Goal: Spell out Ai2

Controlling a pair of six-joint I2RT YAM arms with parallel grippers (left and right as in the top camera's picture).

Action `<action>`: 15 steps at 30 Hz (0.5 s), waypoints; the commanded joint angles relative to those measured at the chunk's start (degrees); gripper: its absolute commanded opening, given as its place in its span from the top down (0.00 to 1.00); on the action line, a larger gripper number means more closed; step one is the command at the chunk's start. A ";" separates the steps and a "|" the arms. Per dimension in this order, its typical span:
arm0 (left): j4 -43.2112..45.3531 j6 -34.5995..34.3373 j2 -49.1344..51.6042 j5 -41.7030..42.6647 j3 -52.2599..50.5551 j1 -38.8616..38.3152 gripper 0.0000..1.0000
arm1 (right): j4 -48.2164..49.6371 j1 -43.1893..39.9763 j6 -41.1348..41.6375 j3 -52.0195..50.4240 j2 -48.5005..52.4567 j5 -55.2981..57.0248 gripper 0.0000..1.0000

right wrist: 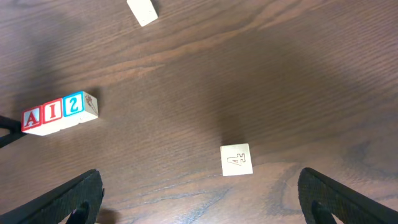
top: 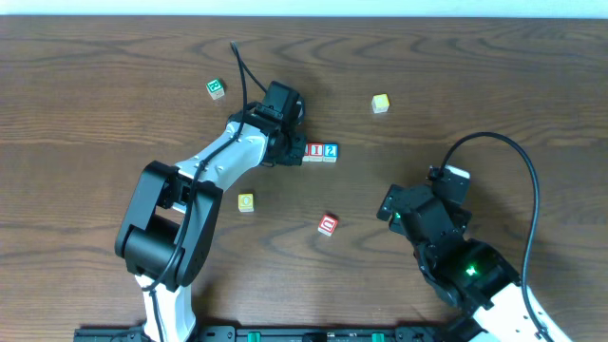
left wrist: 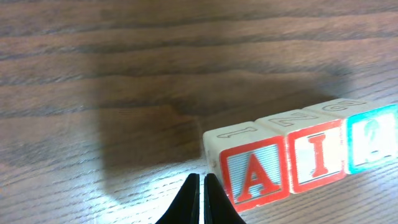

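Three letter blocks stand in a row reading A, I, 2. In the left wrist view the red A block (left wrist: 255,175), the red I block (left wrist: 317,155) and the blue 2 block (left wrist: 373,140) touch side by side. The row (top: 321,152) lies at the table's middle in the overhead view and at the left of the right wrist view (right wrist: 55,112). My left gripper (left wrist: 201,182) is shut and empty, its tips right beside the A block's left end (top: 294,152). My right gripper (right wrist: 199,183) is open and empty, well to the right of the row (top: 389,211).
Loose blocks lie around: a green one (top: 216,89) at far left, a yellow one (top: 381,103) at far right, a yellow-green one (top: 246,201) and a red one (top: 328,225) nearer me. A pale block marked 4 (right wrist: 237,160) lies just ahead of my right gripper.
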 commanded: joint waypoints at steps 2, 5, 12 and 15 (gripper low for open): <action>-2.38 -1.33 -0.50 -6.93 0.59 1.44 0.94 | 0.00 -0.31 1.05 -0.31 0.07 1.40 0.01; -6.54 -1.22 -3.56 -12.87 2.82 4.15 0.94 | 0.00 -0.31 1.05 -0.31 0.04 1.40 0.01; -17.68 0.00 -15.28 -15.34 13.46 12.09 0.05 | 0.00 -0.31 1.03 -0.31 0.07 1.40 0.01; -20.61 0.02 -20.98 -15.37 17.35 14.88 0.05 | 0.00 -0.31 1.03 -0.31 0.07 1.40 0.01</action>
